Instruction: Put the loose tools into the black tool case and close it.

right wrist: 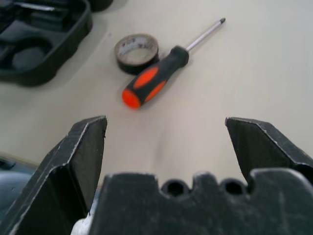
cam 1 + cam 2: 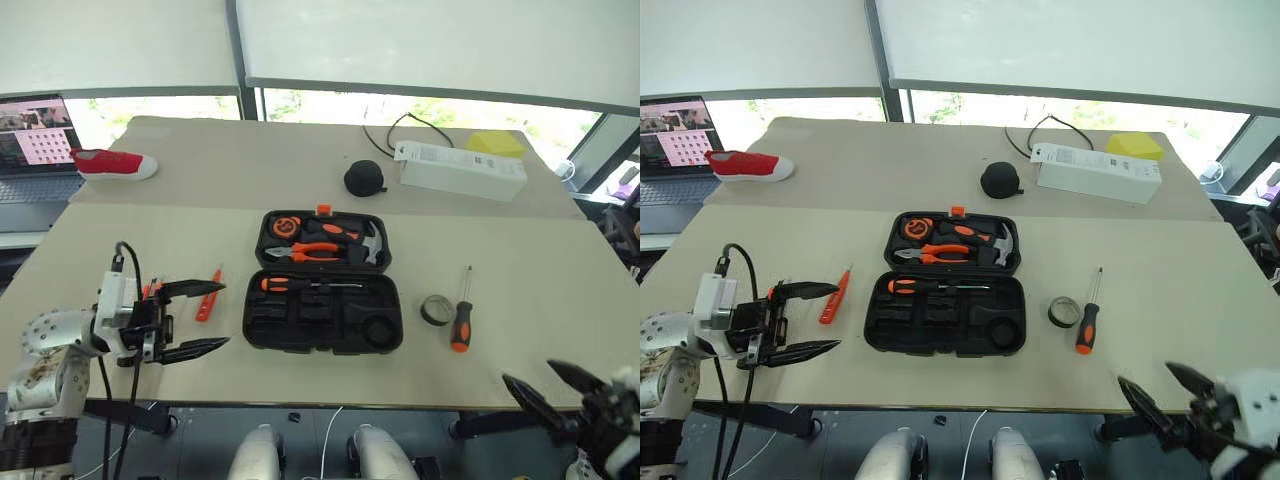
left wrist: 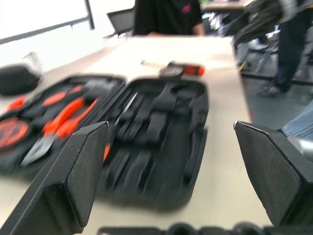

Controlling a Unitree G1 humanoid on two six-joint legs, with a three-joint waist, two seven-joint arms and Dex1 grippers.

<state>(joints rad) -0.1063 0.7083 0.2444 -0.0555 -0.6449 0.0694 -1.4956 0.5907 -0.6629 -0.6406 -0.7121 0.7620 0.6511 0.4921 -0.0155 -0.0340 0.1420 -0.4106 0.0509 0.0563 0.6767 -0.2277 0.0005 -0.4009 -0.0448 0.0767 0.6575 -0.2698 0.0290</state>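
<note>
The black tool case (image 2: 320, 346) lies open mid-table, with one orange-and-black screwdriver (image 2: 300, 285) in its near half. To its left lies the slim orange tester screwdriver (image 2: 208, 295). My left gripper (image 2: 225, 314) hovers beside that tool, open and empty, pointing at the case (image 3: 161, 112). An orange piece (image 2: 150, 290) peeks out behind that hand, mostly hidden. Right of the case sit a small tape roll (image 2: 436, 310) and another screwdriver (image 2: 462, 318). My right gripper (image 2: 528, 373) hangs open and empty off the table's near edge, facing the roll (image 1: 137, 51) and screwdriver (image 1: 156, 81).
Pliers (image 2: 315, 252), a hammer (image 2: 372, 243) and a tape measure (image 2: 287, 226) fill the case's far half. On the rear table are a black round lump (image 2: 365, 178), a white box (image 2: 462, 170) and a red shoe (image 2: 112, 163), with a laptop (image 2: 35, 135) on a separate surface to the left. A person (image 3: 168, 17) stands beyond the table.
</note>
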